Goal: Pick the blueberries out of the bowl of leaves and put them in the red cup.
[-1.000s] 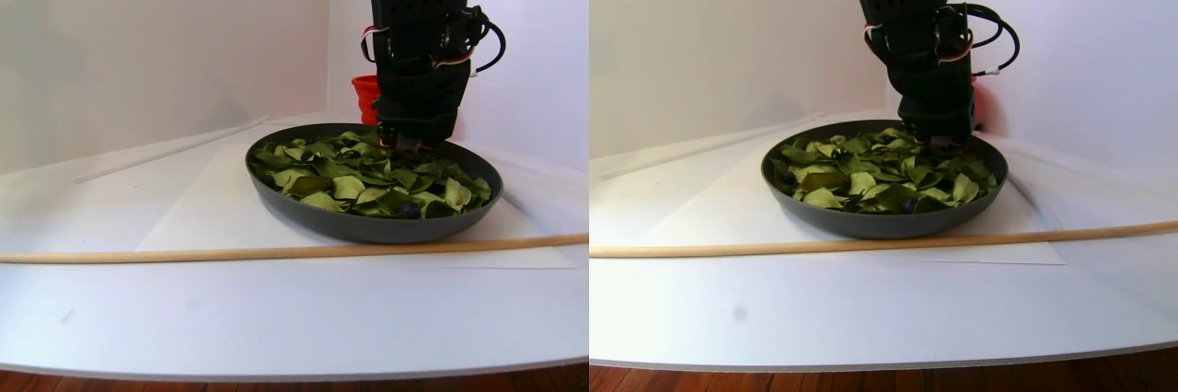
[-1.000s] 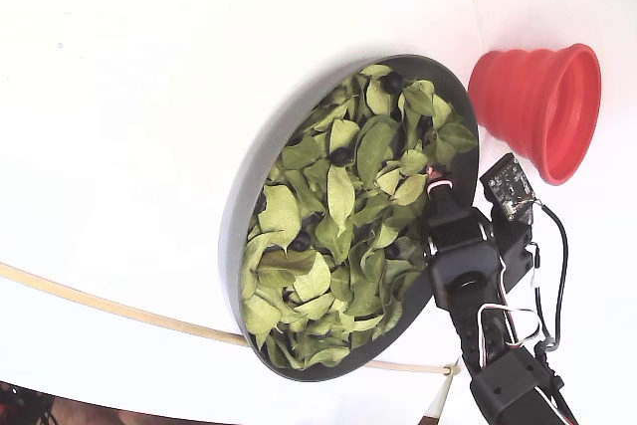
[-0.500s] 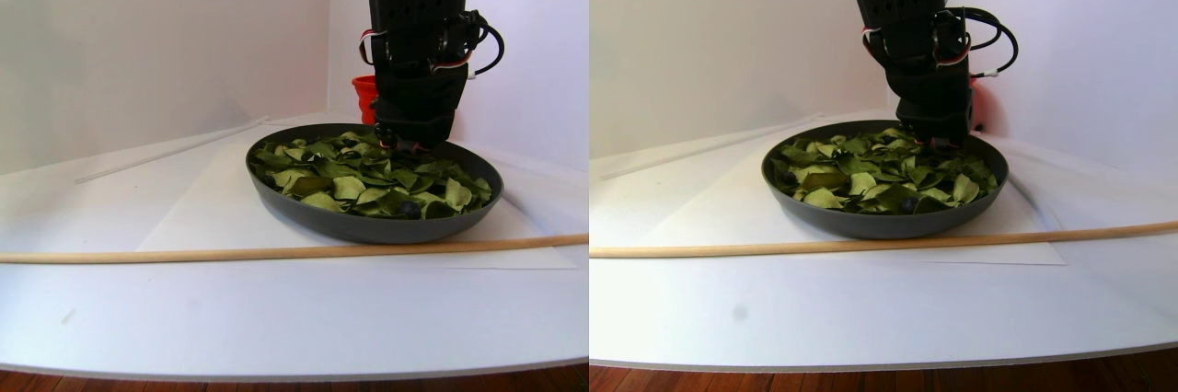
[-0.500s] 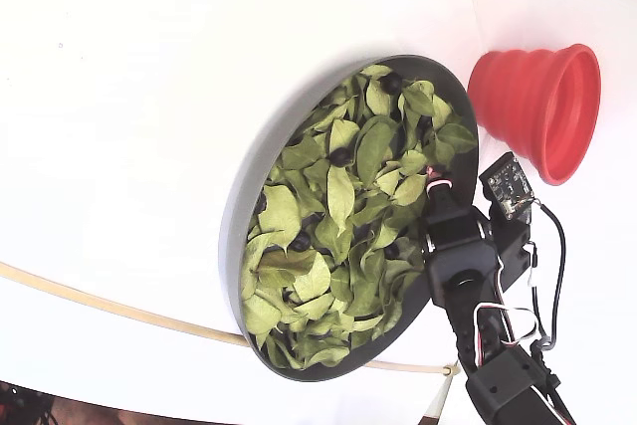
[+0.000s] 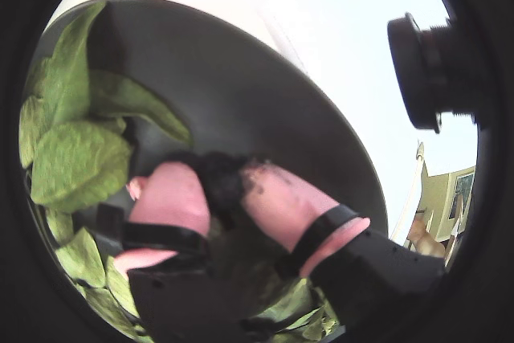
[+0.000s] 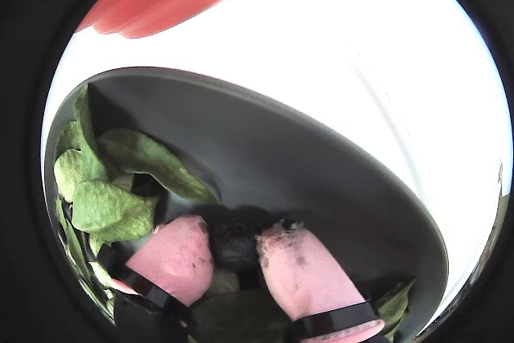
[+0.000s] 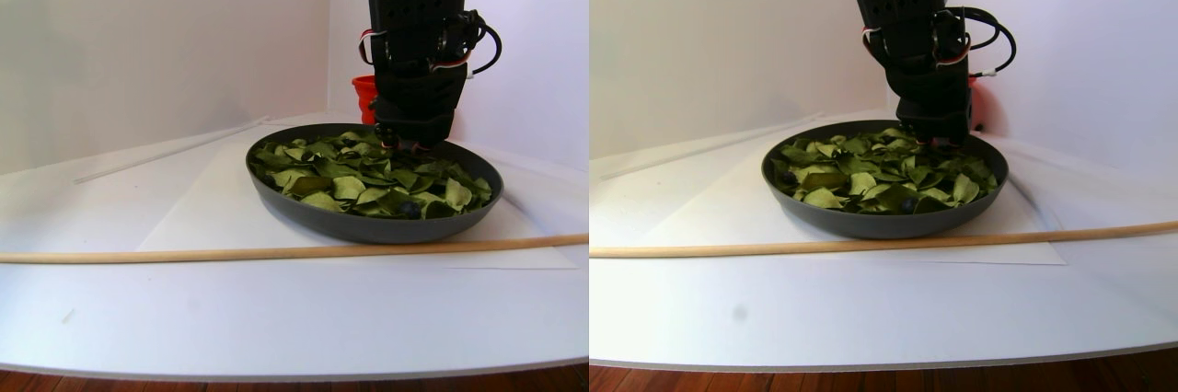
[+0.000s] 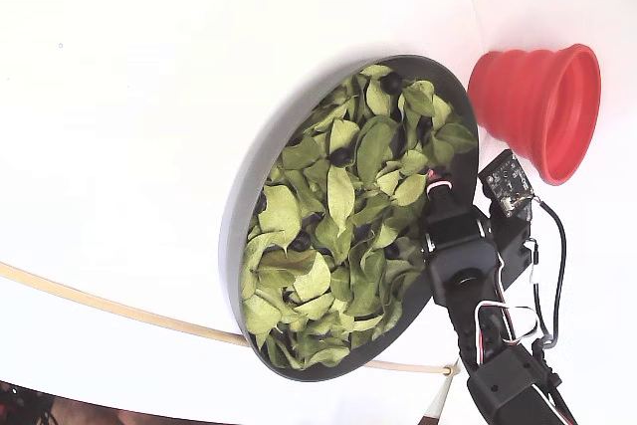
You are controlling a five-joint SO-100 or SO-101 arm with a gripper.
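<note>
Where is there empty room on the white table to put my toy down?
The wide white tabletop left of the dark grey bowl in the fixed view is bare, down to the thin wooden stick. It is crowded on the right: green leaves fill the bowl, the end effector works its rim, and the red ribbed cup stands close.

In the fixed view, the bowl (image 8: 249, 196) sits mid-table with leaves (image 8: 338, 196) and blueberries (image 8: 341, 156) in it. The red cup (image 8: 537, 106) lies just right of its upper rim; a wooden rod (image 8: 109, 309) passes beneath the bowl's lower edge.
</note>
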